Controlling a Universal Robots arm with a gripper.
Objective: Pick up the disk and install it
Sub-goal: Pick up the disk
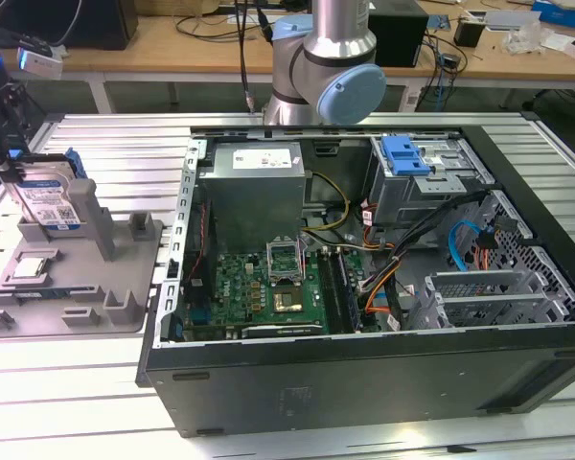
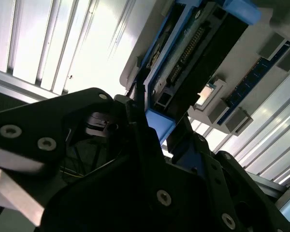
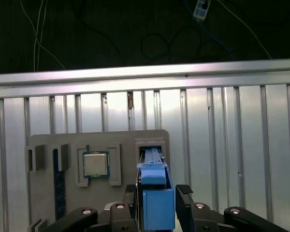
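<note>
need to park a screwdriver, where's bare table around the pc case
Bare slats in front of the grey tray and the case; more behind the tray. Crowded: the tray around the disk and end effector, and inside the case.

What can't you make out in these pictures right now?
Exterior view: the gripper is cut off at the view's left edge.
Exterior view: a gray post hides part of the disk.
First wrist view: the disk stands edge-on, hiding its label.
Second wrist view: the gripper's body covers part of the disk.
</note>
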